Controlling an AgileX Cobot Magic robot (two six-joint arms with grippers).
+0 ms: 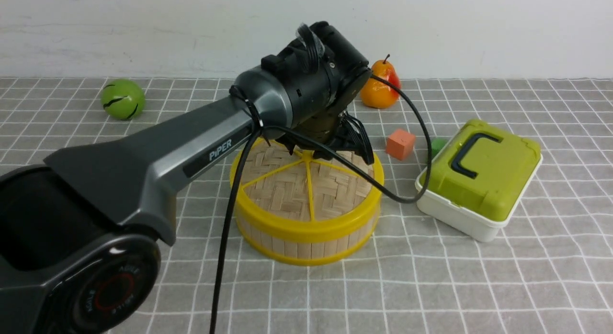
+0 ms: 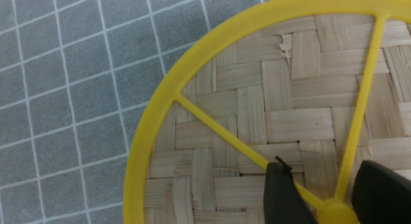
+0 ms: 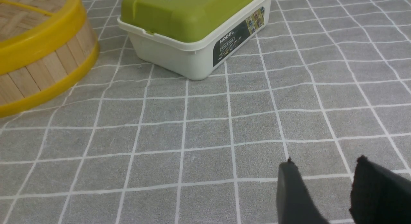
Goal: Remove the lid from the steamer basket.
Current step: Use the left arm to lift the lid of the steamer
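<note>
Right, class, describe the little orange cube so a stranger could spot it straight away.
Start at the round yellow-rimmed steamer basket mid-table, then the green-lidded white box to its right. Between them, further back, sits the orange cube: sharp-edged, unlike the rounded pear behind.

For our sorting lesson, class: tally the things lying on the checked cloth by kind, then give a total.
Lidded containers: 2 (steamer basket, white box)
Rounded toys: 2 (green ball, pear)
Small pieces: 2 (orange cube, green piece, partly hidden)
Total: 6
</note>
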